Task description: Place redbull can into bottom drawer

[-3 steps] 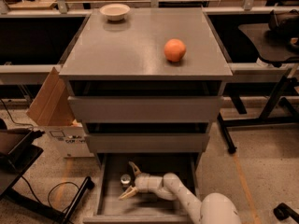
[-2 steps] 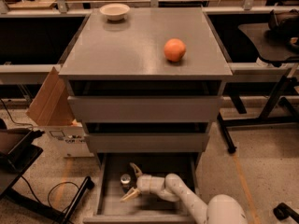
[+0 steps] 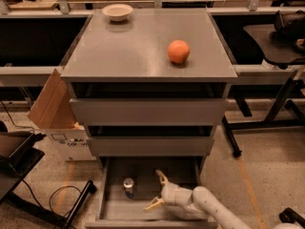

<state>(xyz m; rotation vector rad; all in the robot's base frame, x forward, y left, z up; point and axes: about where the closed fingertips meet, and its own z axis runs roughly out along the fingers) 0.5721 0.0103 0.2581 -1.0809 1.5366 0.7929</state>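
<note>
Standing upright in the bottom drawer: one redbull can, silvery round top facing up, at the 9 o'clock side of the tray floor, clear of the drawer walls.

Item, bottom drawer: lowest of three in the grey cabinet, pulled out, grey floor showing.

Item, gripper: inside the same drawer, at 3 o'clock from the can, near it but not touching. The pale fingers are spread wide and grasp nothing, one pointing toward 12 o'clock, the other toward 8 o'clock, their gap opening toward the can.

Item, arm: white, entering from the 5 o'clock corner of the view and reaching over the drawer's front edge.

Item, middle drawer and top drawer: plain grey fronts stacked above the open one.

Item, orange fruit: on the cabinet top, toward 3 o'clock.

Item, white bowl: on the cabinet top, at the 11 o'clock corner, well apart from the fruit.

Item, cardboard box: on the floor at 9 o'clock of the cabinet, flap raised against its side.
</note>
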